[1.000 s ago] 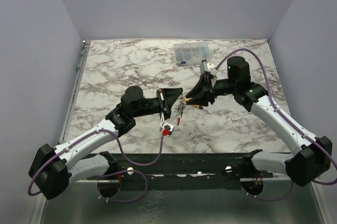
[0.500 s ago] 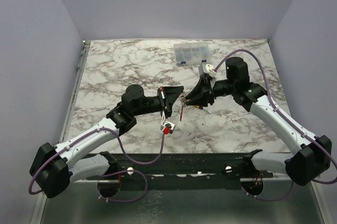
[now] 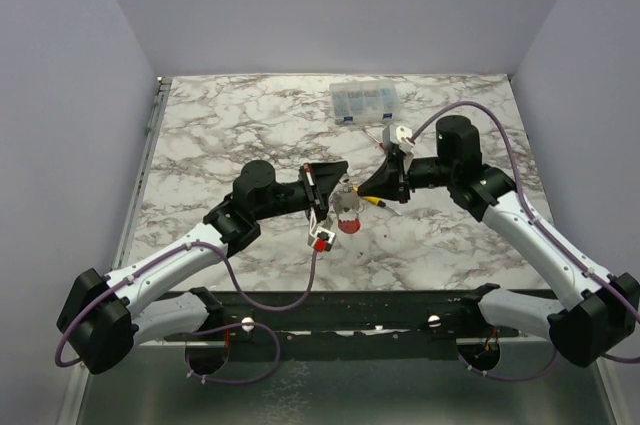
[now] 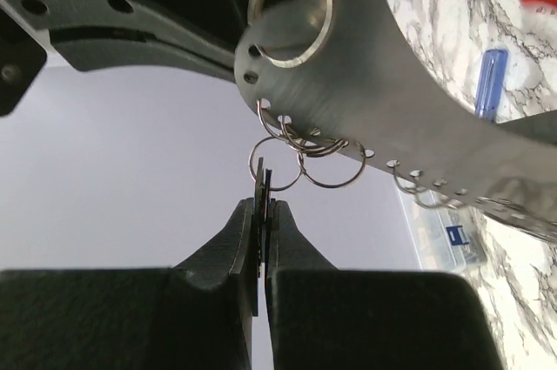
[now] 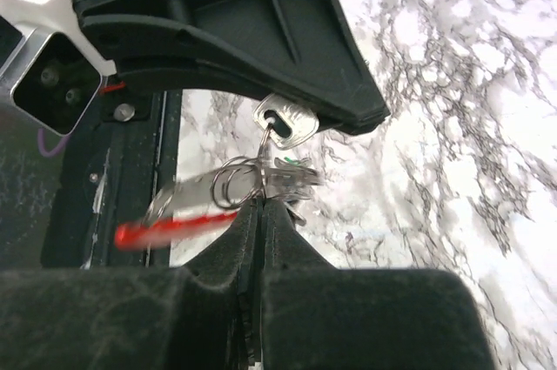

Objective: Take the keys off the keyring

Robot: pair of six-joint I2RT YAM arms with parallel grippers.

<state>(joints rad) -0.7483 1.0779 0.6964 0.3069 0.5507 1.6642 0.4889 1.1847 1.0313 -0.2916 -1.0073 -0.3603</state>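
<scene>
The keyring hangs in the air between my two grippers, blurred by motion. Its grey metal plate with holes (image 4: 409, 100) fills the left wrist view, and its red band (image 3: 350, 224) shows below the grippers and in the right wrist view (image 5: 170, 231). Small split rings (image 4: 331, 170) hang from the plate. My left gripper (image 4: 264, 206) (image 3: 337, 192) is shut on a silvery key (image 5: 285, 126), seen edge-on between its fingers. My right gripper (image 5: 259, 206) (image 3: 368, 191) is shut on the bunch of keys (image 5: 287, 180) at their rings; a green tag shows there.
A clear plastic parts box (image 3: 365, 100) stands at the back of the marble table (image 3: 230, 125). A yellow-handled screwdriver (image 3: 373, 201) lies under the right gripper. A blue-handled screwdriver (image 4: 492, 83) lies on the table. The arm bases and black rail (image 3: 350, 320) run along the near edge.
The keyring has swung down and round, so its red band now shows below the grippers. The right gripper has drawn slightly to the right. The left gripper stays shut; the right one has just closed.
</scene>
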